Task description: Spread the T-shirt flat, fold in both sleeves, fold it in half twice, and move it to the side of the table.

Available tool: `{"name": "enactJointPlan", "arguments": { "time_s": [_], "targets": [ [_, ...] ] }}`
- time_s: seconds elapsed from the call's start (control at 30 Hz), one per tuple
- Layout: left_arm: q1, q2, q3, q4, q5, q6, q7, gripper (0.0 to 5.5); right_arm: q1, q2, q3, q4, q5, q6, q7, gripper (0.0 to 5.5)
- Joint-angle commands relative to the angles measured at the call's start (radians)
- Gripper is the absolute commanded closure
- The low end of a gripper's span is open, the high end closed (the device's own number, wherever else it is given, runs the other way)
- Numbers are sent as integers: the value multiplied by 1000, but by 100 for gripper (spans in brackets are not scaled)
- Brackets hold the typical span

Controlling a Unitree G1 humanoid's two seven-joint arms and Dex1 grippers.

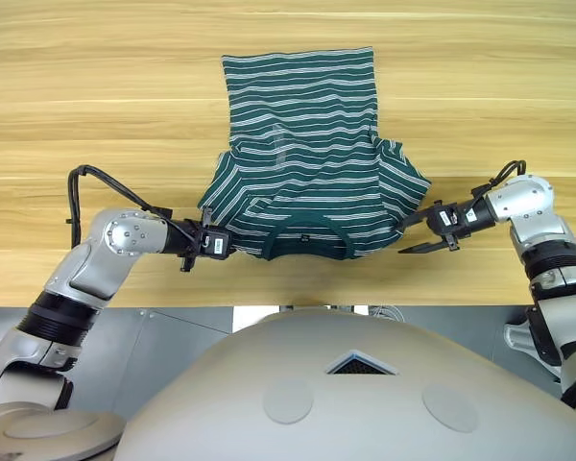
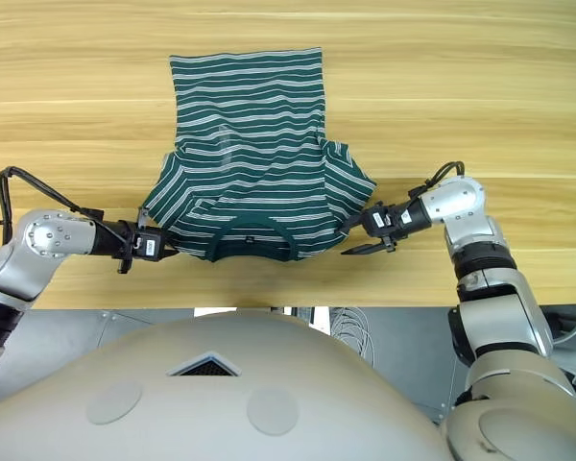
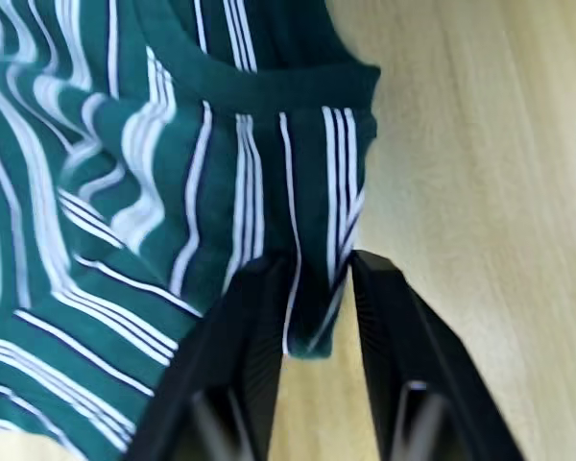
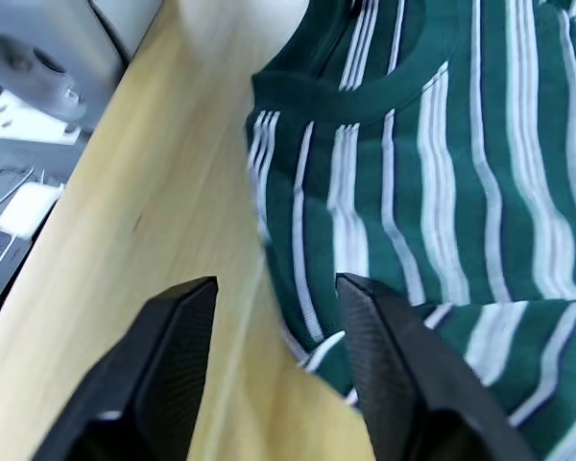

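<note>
Pale wooden tabletop (image 1: 77, 96), head camera: the green striped T-shirt (image 1: 302, 125) lies collar (image 1: 307, 222) toward me, rumpled and bunched at the shoulders, so by my reckoning spreading is unfinished; sleeve folds, both halvings and the move aside remain. Left wrist camera: my left pincer (image 3: 317, 279) pinches the shirt's near corner beside the collar. Right wrist camera: my right pincer (image 4: 274, 288) stands spread over the table just beside the opposite corner, holding nothing. Whether the sleeves lie tucked under the bunched cloth is hard to make out.

One T-shirt (image 1: 307, 144), one table (image 1: 96, 96), two grippers (image 1: 228, 244) (image 1: 406, 237)
</note>
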Motion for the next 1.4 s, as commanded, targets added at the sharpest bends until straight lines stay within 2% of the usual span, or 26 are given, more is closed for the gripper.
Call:
{"name": "enactJointPlan", "arguments": {
  "time_s": [0.03,0.13,0.2,0.27,0.43,0.5,0.57,0.63,0.83,1.0,1.2,1.4],
  "targets": [
    [30,12,79,-83,-121,69,-2,368,-113,56,-80,9,122,84,-2,322],
    [75,40,178,-97,-265,79,-30,318,-206,133,-154,86,156,131,-96,322],
    [61,-1,277,-57,-380,111,3,315,-249,178,-171,142,119,143,-201,322],
    [42,-80,381,-13,-489,189,97,315,-264,210,-152,180,46,142,-315,322],
    [121,-388,655,65,-750,435,502,315,-234,272,-82,222,-94,166,-456,322],
    [193,-519,709,83,-808,462,615,315,-223,293,-65,251,-129,191,-490,322],
    [287,-604,722,65,-858,507,658,315,-204,305,-50,265,-146,211,-472,322],
    [346,-637,720,24,-909,570,667,315,-189,305,-42,279,-157,232,-441,322],
    [457,-637,698,-95,-980,761,704,315,-181,284,-29,335,-189,253,-440,322],
    [410,-635,642,-25,-911,789,729,315,-163,281,-27,332,-188,247,-435,322],
    [304,-609,593,137,-793,732,739,315,-140,288,-25,311,-185,219,-432,322],
    [249,-595,569,206,-764,701,707,315,-128,288,-30,298,-178,199,-430,322]
  ]
}}
